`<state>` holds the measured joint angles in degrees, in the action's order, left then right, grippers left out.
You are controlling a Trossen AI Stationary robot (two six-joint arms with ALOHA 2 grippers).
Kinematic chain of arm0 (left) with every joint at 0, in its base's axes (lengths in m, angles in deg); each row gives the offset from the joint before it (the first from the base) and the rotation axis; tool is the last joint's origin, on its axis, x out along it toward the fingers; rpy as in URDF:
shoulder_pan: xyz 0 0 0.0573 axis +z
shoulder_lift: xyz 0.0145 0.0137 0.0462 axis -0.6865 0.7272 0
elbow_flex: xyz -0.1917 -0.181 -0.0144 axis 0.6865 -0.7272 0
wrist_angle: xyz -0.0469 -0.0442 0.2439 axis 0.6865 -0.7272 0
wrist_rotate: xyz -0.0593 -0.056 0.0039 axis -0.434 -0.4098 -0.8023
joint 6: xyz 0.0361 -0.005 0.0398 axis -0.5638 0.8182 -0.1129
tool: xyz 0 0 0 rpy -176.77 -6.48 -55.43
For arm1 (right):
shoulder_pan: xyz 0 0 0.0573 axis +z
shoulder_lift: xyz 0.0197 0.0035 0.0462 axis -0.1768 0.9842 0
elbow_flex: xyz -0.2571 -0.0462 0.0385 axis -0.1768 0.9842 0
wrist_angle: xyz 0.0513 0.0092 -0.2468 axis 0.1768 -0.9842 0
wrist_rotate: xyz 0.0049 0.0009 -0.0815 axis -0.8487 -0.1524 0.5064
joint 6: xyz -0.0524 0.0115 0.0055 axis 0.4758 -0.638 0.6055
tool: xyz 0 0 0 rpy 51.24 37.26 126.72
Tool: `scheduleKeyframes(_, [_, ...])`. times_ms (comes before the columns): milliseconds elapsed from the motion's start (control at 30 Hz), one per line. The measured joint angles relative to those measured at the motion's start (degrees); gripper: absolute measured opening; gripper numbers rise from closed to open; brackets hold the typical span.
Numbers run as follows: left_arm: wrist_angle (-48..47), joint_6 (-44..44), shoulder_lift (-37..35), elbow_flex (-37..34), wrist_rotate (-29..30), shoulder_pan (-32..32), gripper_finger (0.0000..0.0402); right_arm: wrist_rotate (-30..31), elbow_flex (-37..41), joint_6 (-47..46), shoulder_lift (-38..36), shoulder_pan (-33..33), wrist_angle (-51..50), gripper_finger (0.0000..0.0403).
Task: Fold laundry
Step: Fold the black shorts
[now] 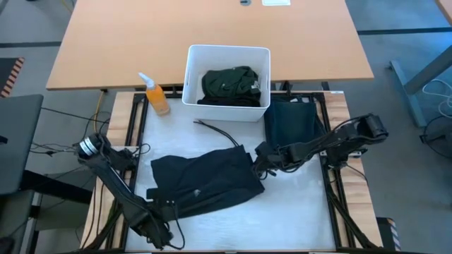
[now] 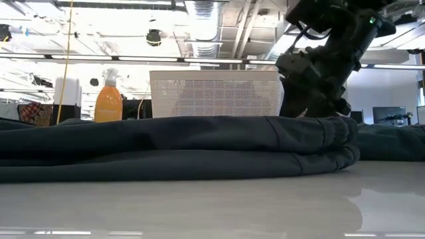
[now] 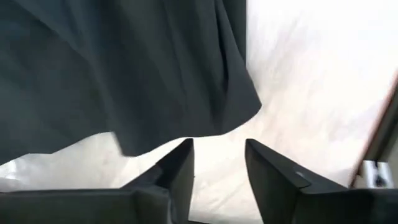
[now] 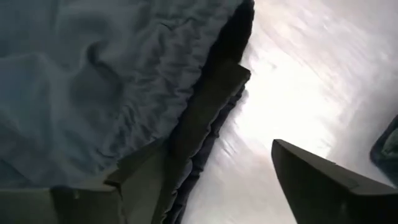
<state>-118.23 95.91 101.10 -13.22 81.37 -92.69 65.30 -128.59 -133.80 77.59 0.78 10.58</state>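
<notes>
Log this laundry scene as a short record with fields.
garment on table: dark trousers, folded, lying flat
left gripper: open, at the trousers' near edge, holding nothing
right gripper: open, at the trousers' right end
bin: white bin holding a dark green shirt
beside bin: orange spray bottle
right side: second dark garment

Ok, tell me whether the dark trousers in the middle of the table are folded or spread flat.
Folded. The trousers lie doubled over: the low view shows two stacked layers with separate waistband edges at one end. The high view shows a compact slanted shape.
</notes>
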Motion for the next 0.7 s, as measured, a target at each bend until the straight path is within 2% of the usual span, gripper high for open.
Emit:
scheduleKeyframes(67, [-0.2, 1.2, -2.9, 0.0, 2.8, 0.0, 0.015, 1.0, 0.2, -1.4, 1.7, 0.4, 1.3, 0.0332])
scheduleKeyframes(233, [0.1, 1.0, -8.2, 0.1, 16.0, -0.5, 0.0164, 1.0, 0.4, -1.5, 5.7, 0.6, 5.7, 0.0342])
scheduleKeyframes(367, [0.2, -1.3, -8.9, 0.1, 19.1, 0.2, 0.0165, 3.6, 0.4, -1.5, 4.0, 0.7, 3.9, 0.0339])
scheduleKeyframes(533, [1.4, -3.9, -8.9, -0.3, 23.3, 1.5, 0.0165, 9.6, 0.4, -1.4, -1.3, 1.3, 4.4, 0.0334])
scheduleKeyframes(700, [6.6, -7.0, -8.9, -4.2, 30.1, 3.1, 0.0165, 10.3, 0.4, -1.9, 0.7, 3.5, 9.3, 0.0334])
